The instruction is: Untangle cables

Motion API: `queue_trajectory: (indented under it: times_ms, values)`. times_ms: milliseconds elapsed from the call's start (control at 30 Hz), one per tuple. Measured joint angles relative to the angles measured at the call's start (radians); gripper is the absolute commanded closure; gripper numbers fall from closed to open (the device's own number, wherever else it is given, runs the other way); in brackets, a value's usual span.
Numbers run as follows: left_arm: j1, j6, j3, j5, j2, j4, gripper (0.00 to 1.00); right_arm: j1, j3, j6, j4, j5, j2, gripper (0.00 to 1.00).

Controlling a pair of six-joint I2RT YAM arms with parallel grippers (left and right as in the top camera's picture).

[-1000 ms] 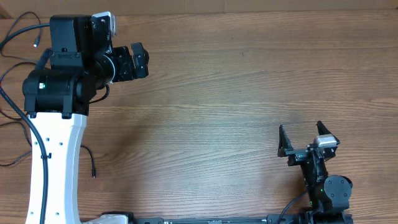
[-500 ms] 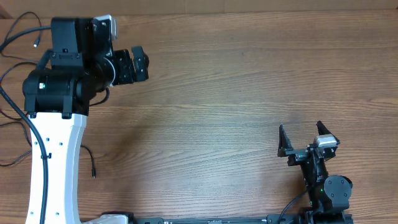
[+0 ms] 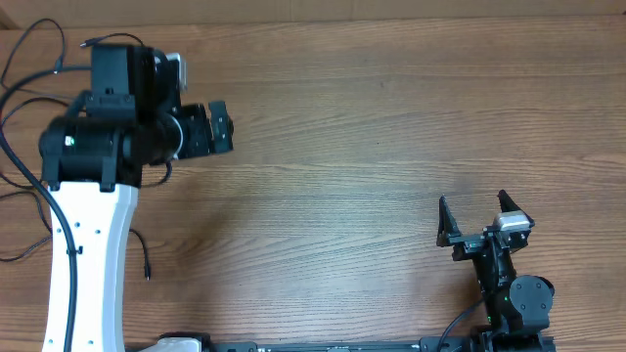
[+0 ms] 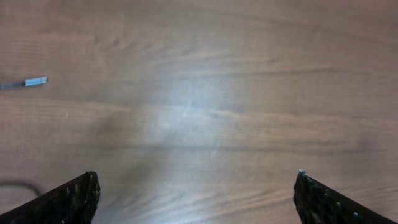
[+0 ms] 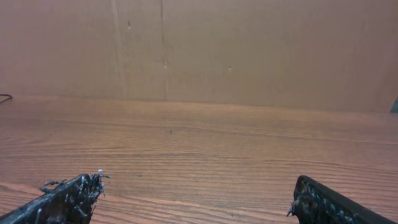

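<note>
Cables: thin black flexible cords (image 3: 145,256) lie as loose strands along the left edge of the overhead frame, looping from upper left to lower left. Neither gripper holds any of them, and they look spread out rather than coiled.
Table: the brown wood-grain table top (image 3: 372,127) is bare across the middle and right. I judge that space is kept open for laying strands apart.
Left arm: the white and black left arm (image 3: 88,254) stands over the left side of the frame, directly above part of the cords. That puts it close to the work but also covers it.
Left gripper: the black two-finger left gripper (image 3: 219,127) points right, away from the strands. Its jaws are spread wide and hold nothing; the wrist view (image 4: 196,190) shows only wood between the tips.
Right gripper: the black right gripper (image 3: 476,215) sits at lower right, well apart from every cord. Its jaws are wide apart and empty (image 5: 196,193), and it seems parked.
Plug tip: a small silver plug (image 4: 36,81) lies at the left edge of the left wrist view, its cord cut off by the frame.
Hidden: the left arm and the frame edge hide how the strands run. I cannot tell how many there are, or whether any cross or knot. The thicker wiring on the arm is hard to tell from the cords where they meet.
</note>
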Motion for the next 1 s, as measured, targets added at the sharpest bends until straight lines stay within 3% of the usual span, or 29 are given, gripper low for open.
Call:
queue_trajectory:
  times_ms: [300, 533, 1000]
  values:
    - [0.0, 0.003, -0.332, -0.053, -0.212, 0.066, 0.0, 0.0, 0.0, 0.0, 0.0, 0.0, 0.0, 0.0]
    - [0.0, 0.003, -0.459, -0.065, -0.415, 0.08, 0.0, 0.0, 0.0, 0.0, 0.0, 0.0, 0.0, 0.0]
    - [0.0, 0.051, -0.943, -0.139, -0.967, 0.51, 0.0, 0.0, 0.0, 0.0, 0.0, -0.001, 0.0, 0.0]
